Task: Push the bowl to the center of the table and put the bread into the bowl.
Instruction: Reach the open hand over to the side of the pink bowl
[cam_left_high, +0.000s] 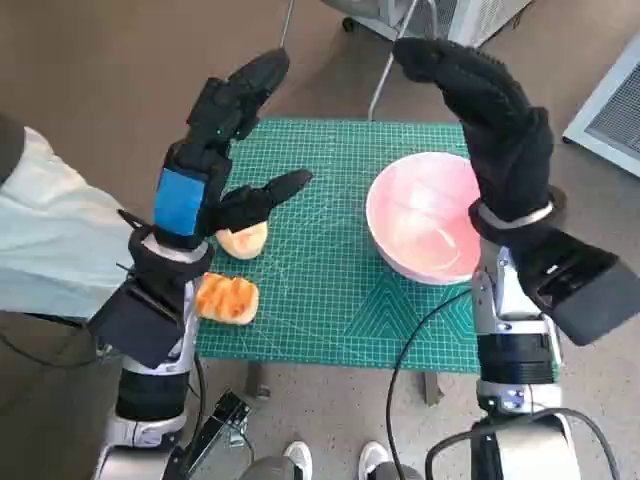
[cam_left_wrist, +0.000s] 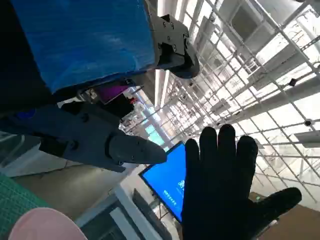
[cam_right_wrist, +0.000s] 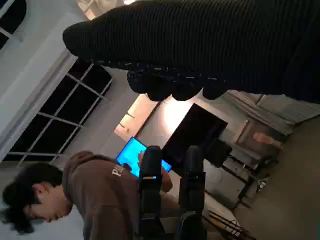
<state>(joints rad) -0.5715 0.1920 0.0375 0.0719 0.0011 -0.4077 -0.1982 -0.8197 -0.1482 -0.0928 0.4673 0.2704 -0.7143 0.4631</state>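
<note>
bread partly hidden behind left robot hand — both robot hands spread, right overlapping bowl.

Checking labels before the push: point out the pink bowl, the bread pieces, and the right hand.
pink bowl (cam_left_high: 425, 225), head view, inner wall.
bread roll (cam_left_high: 228, 299), head view, its browned top.
pale bread piece (cam_left_high: 244, 240), head view, its visible front part.
right hand (cam_left_high: 482, 100), head view, back of the glove.

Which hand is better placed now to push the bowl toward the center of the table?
Probably the right hand: it hangs open above the pink bowl on the table's right side. The left hand is over the bread.
</note>
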